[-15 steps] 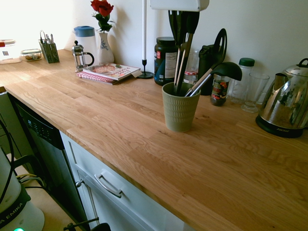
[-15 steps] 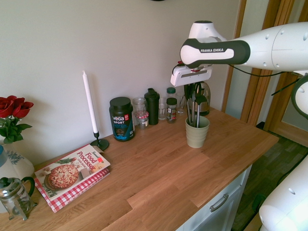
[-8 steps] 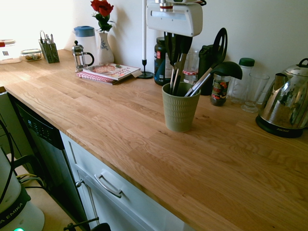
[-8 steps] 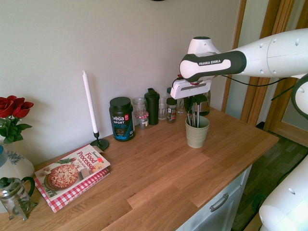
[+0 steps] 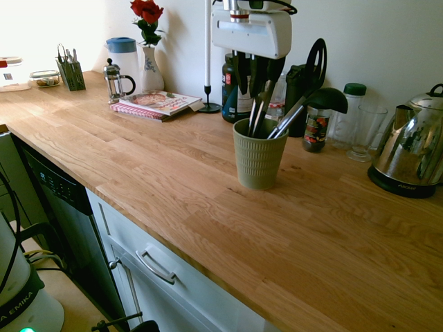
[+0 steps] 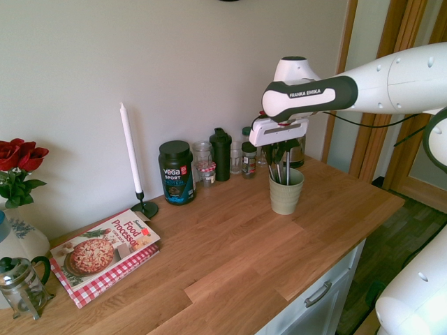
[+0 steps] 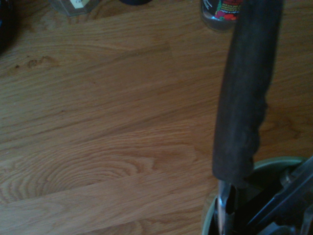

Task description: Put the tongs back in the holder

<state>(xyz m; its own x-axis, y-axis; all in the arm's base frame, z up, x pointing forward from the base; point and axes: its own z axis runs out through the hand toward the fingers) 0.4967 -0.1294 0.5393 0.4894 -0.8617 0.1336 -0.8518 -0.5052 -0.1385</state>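
Note:
The holder (image 5: 257,160) is an olive-green ribbed cup standing mid-counter; it also shows in the second exterior view (image 6: 286,194). The tongs (image 5: 255,116) stand upright in it, silvery arms down inside the cup and black ends up. My gripper (image 5: 257,76) hangs straight above the cup and is opening around the tongs' black upper ends (image 6: 281,150). In the wrist view one dark tong arm (image 7: 244,98) runs down into the holder's green rim (image 7: 274,164). A black ladle (image 5: 329,99) with a silver handle leans out of the same cup to the right.
Along the wall behind the cup stand a black supplement tub (image 5: 237,86), jars, a glass (image 5: 367,131) and a steel kettle (image 5: 412,149). A candle (image 6: 130,150), cookbook (image 5: 156,104), French press (image 5: 118,81), vase and a small cutlery caddy (image 5: 70,72) stand further left.
The gripper has come down with the tongs, so their lower ends now sit deep in the green cup. The tong arms look slightly more spread than half a second ago.

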